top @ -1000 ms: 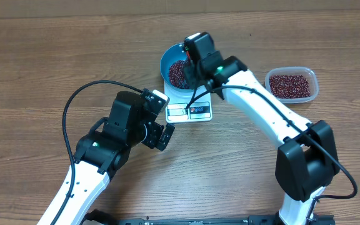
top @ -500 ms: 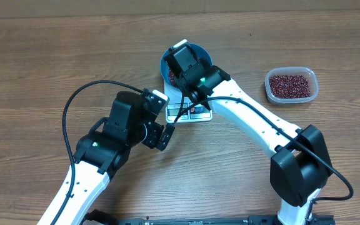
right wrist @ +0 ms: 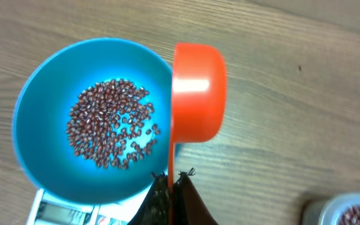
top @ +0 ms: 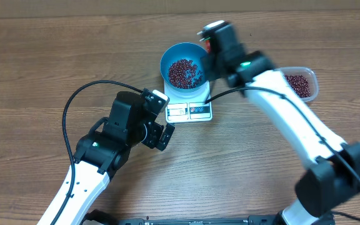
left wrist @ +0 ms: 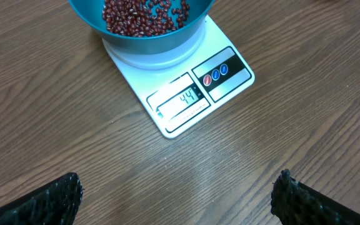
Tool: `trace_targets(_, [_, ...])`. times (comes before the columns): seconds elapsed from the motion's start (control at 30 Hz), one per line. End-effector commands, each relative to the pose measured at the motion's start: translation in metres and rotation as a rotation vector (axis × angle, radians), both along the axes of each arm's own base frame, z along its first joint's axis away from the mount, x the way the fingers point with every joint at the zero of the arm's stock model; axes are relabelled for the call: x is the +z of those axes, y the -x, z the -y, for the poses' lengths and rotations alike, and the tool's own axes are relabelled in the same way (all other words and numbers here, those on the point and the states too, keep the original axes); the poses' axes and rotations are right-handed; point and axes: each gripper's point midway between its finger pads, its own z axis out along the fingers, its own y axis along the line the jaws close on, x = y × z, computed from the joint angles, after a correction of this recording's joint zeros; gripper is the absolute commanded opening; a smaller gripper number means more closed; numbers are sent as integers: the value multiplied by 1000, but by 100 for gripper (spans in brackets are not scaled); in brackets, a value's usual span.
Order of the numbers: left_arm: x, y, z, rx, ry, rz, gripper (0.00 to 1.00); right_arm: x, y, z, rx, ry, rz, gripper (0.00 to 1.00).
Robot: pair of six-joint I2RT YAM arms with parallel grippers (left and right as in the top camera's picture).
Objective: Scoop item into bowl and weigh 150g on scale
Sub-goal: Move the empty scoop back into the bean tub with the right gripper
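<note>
STEP: between scoops | right gripper (right wrist: 170,184) clamped on orange plastic scoop (right wrist: 195,87), beside round blue bowl (right wrist: 36,87) | red-brown beans (right wrist: 111,128) in bowl on flat white scale (left wrist: 230,84), toward tabletop (top: 42,62) far edge | left gripper (left wrist: 180,194) spread wide | NEXT: refill from clear tub (top: 314,84).

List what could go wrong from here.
1. The orange scoop is pinched by its thin handle in the shut right end effector; it may twist and spill its next load.
2. The scoop hangs near the rim of the blue bowl; a knock could shift the bowl on the scale.
3. The display reads 44, so full scoops near the target may overshoot.
</note>
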Motion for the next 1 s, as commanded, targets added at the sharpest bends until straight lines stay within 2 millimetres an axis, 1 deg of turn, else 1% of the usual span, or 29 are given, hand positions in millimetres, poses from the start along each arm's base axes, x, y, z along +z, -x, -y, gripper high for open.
trace_targets(0.0, [-4, -1, -2, 13, -5, -10, 100, 55, 8, 21, -3, -194, 37, 4])
trace_targets(0.1, [-4, -1, -2, 13, -5, -10, 100, 68, 15, 65, -74, -234, 22, 4])
trace_targets(0.17, [-4, -1, -2, 13, -5, -10, 99, 69, 22, 102, -139, -225, 5, 4])
trace_targets(0.2, [-4, -1, -2, 13, -5, -10, 99, 68, 24, 115, -164, -215, -4, 4])
trace_targets(0.33, [-4, -1, -2, 13, -5, -10, 100, 50, 37, 179, -280, -160, -75, 4])
trace_targets(0.4, [-4, -1, -2, 13, -5, -10, 100, 39, 41, 204, -345, -161, -101, 4])
trace_targets(0.43, [-4, -1, -2, 13, -5, -10, 100, 34, 43, 213, -368, -162, -113, 4])
trace_targets(0.53, [-4, -1, -2, 13, -5, -10, 99, 15, 49, 231, -408, -157, -147, 3])
trace_targets(0.6, [-4, -1, -2, 13, -5, -10, 99, 1, 55, 235, -399, -140, -177, 4])
trace_targets(0.77, [-4, -1, -2, 13, -5, -10, 100, -32, 63, 240, -411, -105, -224, 4])
trace_targets(0.97, [-4, -1, -2, 13, -5, -10, 99, -68, 68, 238, -438, -121, -253, 4])
